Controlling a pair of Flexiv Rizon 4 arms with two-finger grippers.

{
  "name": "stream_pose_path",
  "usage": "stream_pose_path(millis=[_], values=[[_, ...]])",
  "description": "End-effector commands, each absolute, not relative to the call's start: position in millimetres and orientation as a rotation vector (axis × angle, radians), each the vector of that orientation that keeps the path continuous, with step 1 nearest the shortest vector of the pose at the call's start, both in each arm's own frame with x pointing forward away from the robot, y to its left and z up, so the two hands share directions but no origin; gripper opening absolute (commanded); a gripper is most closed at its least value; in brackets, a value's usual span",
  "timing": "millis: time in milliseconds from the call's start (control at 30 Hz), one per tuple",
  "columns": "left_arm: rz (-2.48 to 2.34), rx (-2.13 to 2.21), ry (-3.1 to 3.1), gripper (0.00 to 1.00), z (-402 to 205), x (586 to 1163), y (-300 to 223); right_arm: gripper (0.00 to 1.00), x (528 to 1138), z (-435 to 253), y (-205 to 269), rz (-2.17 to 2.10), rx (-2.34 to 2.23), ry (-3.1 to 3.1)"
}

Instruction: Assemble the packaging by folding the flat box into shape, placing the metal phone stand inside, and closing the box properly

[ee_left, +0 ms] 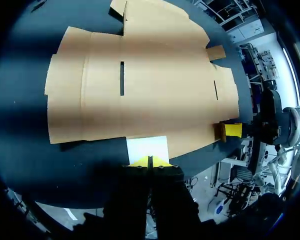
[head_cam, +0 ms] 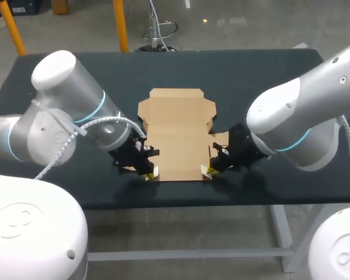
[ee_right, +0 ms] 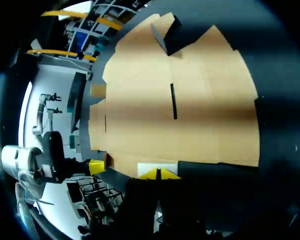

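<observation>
Treat the box (head_cam: 178, 137) as light, floppy card; take its 6 o'clock corners, where your left gripper (head_cam: 150, 172) and right gripper (head_cam: 207, 170) sit closed

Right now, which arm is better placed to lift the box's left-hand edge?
Left. The left claw sits at the box's near left corner; the right claw is at the opposite near corner.
</observation>
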State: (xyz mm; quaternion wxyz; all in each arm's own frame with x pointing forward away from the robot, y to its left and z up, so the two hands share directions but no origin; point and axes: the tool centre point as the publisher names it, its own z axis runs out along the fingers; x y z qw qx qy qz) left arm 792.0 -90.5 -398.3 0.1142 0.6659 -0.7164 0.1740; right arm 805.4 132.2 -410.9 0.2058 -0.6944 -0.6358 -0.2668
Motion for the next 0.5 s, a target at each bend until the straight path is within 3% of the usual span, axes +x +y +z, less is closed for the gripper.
stream_pose_path(millis=[33, 500], values=[[0.523, 1.968, -2.115, 0.0, -402.8, 788.6, -95.6, 0.0, 803.8, -413.4, 141.6, -0.689, -1.989, -1.817], [0.53, 1.997, -2.161, 0.0, -417.3, 788.5, -105.1, 0.0, 802.7, -423.9, 140.6, -0.648, -2.021, -1.845]])
